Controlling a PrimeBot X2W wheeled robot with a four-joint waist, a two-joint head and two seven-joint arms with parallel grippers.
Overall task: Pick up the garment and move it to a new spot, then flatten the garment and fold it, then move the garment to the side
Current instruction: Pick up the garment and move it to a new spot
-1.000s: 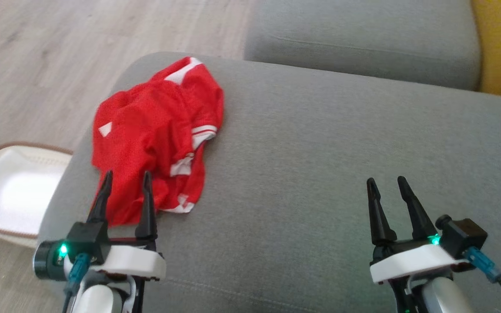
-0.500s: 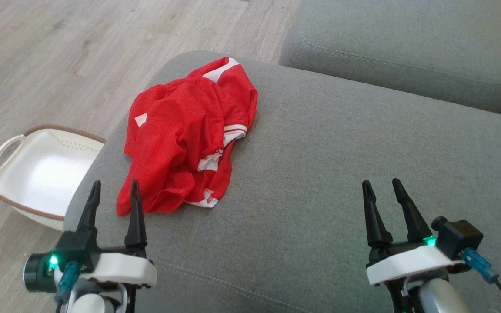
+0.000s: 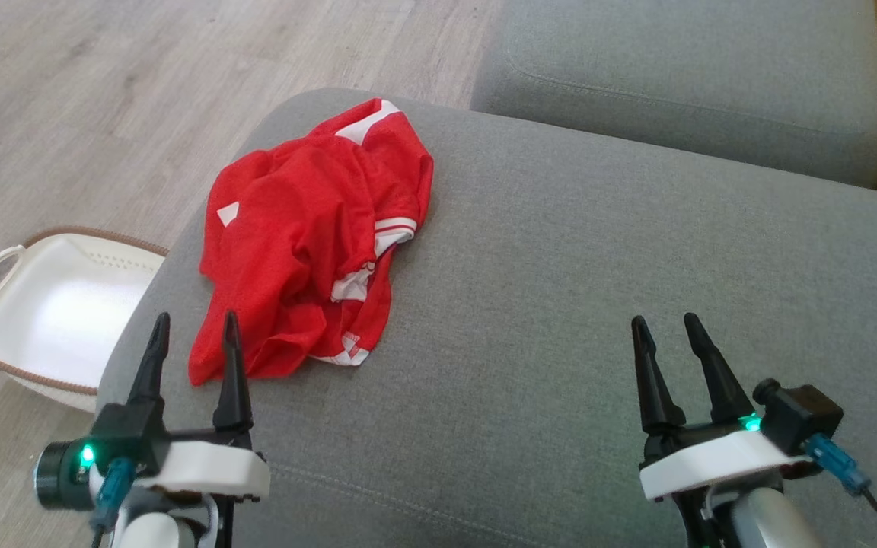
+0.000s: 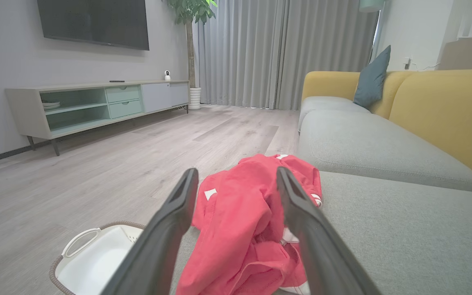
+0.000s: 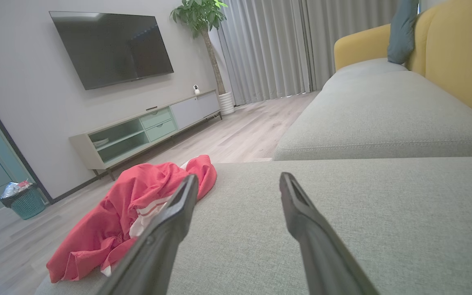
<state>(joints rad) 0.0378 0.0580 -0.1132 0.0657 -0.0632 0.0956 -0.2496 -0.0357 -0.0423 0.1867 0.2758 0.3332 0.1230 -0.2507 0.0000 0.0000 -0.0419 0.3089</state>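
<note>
— While the red garment (image 3: pixel 309 243) lies crumpled at the grey cushion's (image 3: pixel 560 320) left corner, which step?
— Pickup, not begun. Left gripper (image 3: pixel 195 316), fingers spread, empty, near its hem; right gripper (image 3: pixel 664 318) likewise agape, well apart. Next: reach in, pinch.

1. The garment (image 3: pixel 301 228) is red cloth with a fine mesh weave, matt and soft, and it has smoother white trim bands.
2. The sofa seat (image 3: pixel 598 320) is covered with grey woven fabric, matt, with a slightly coarse grain.
3. The floor (image 3: pixel 88 91) looks like pale wood planks with a low satin sheen.
4. The basket (image 3: pixel 115 260) is smooth white plastic, a little glossy. Its brown rim seems braided, but the view is too soft to be sure.
5. The fingers (image 3: pixel 233 380) of the left gripper (image 3: pixel 196 315) and the right gripper (image 3: pixel 664 318) are dark and matt. The white shell (image 3: pixel 202 468) behind them is smooth plastic.
6. The TV screen (image 5: pixel 113 49) is glossy black.
</note>
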